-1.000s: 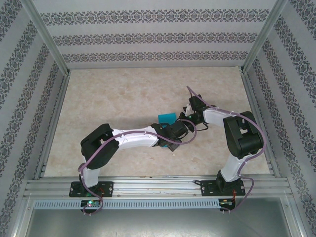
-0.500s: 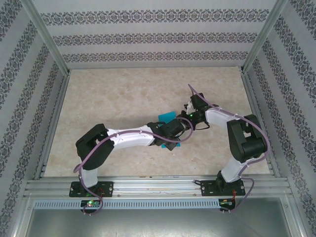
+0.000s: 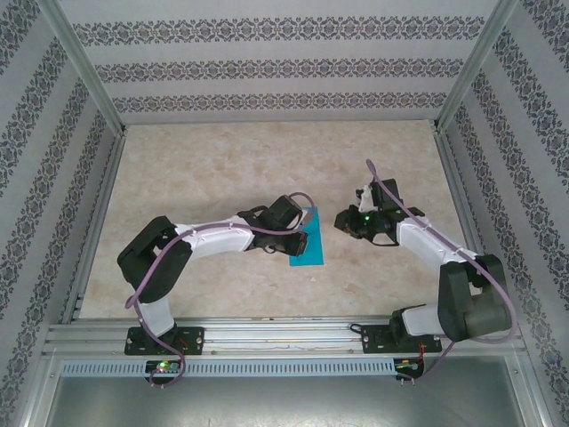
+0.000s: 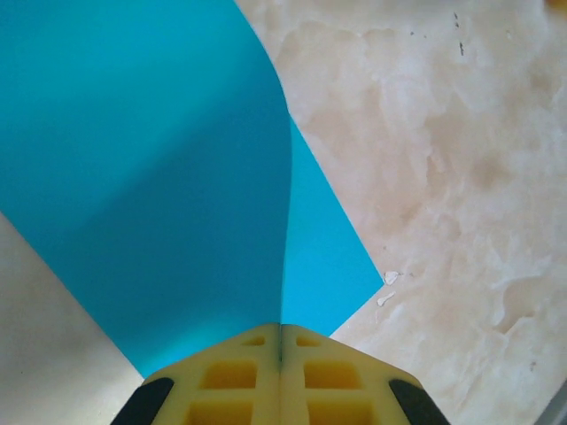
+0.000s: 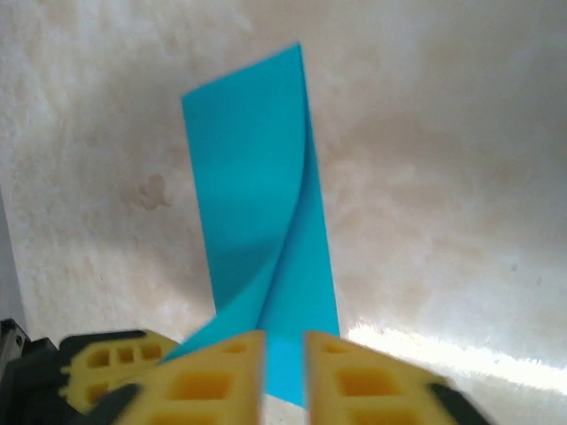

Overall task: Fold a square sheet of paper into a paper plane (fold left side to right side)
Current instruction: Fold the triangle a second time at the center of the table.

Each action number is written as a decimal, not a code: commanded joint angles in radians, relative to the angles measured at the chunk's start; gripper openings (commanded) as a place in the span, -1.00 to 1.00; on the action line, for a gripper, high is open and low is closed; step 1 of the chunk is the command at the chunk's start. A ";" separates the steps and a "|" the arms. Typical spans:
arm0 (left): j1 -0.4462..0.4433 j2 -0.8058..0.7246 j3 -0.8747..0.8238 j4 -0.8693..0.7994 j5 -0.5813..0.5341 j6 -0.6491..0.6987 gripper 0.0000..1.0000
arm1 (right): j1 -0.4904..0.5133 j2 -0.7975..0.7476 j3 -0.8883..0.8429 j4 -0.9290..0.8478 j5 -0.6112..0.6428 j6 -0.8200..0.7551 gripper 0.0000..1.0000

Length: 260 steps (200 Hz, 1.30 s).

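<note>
Left fingers (image 4: 232,382) are clamped shut on the lifted edge of your turquoise sheet (image 3: 313,249), holding it from its 9 o'clock side, mid-surface (image 3: 222,169). Right fingers (image 5: 205,382) are barely parted and empty, just off the sheet at 3 o'clock. A second ago both were bunched over it. The right has since backed off.

Upper table (image 3: 267,160): bare marble across the full width, an open passage.
Centre left: left arm (image 3: 218,240) lies across from the lower left; the left gripper (image 3: 300,240), clamped on the square sheet of paper (image 3: 313,253), blocks that side.
Centre right: a narrow bare strip separates the sheet from the right gripper (image 3: 340,221), its jaws a slit apart.
Lower centre: free table between both arms.
Edges: frame posts (image 3: 84,67) and patterned walls (image 3: 284,67) bound all approaches.
</note>
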 commanded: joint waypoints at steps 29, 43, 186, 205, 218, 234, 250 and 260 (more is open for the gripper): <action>0.035 -0.027 -0.009 0.064 0.104 -0.065 -0.96 | 0.109 0.008 -0.155 0.200 -0.044 0.128 -1.00; 0.043 -0.026 -0.008 0.056 0.106 -0.060 -0.96 | 0.151 0.035 -0.163 0.235 -0.024 0.147 -1.00; 0.090 0.007 -0.013 -0.009 0.104 0.016 -0.92 | 0.223 0.205 -0.120 0.146 0.044 0.123 -1.00; 0.099 0.019 -0.008 -0.026 0.102 0.040 -0.94 | 0.223 0.208 -0.118 0.136 0.047 0.115 -1.00; 0.107 0.023 -0.009 -0.026 0.099 0.055 -0.95 | 0.223 0.208 -0.115 0.131 0.048 0.110 -1.00; 0.117 0.033 -0.008 -0.022 0.103 0.074 -0.95 | 0.222 0.211 -0.112 0.125 0.046 0.107 -1.00; 0.128 0.046 -0.002 -0.016 0.112 0.084 -0.96 | 0.223 0.214 -0.109 0.125 0.043 0.105 -1.00; 0.134 0.056 0.000 -0.010 0.124 0.089 -0.96 | 0.223 0.216 -0.107 0.124 0.041 0.104 -1.00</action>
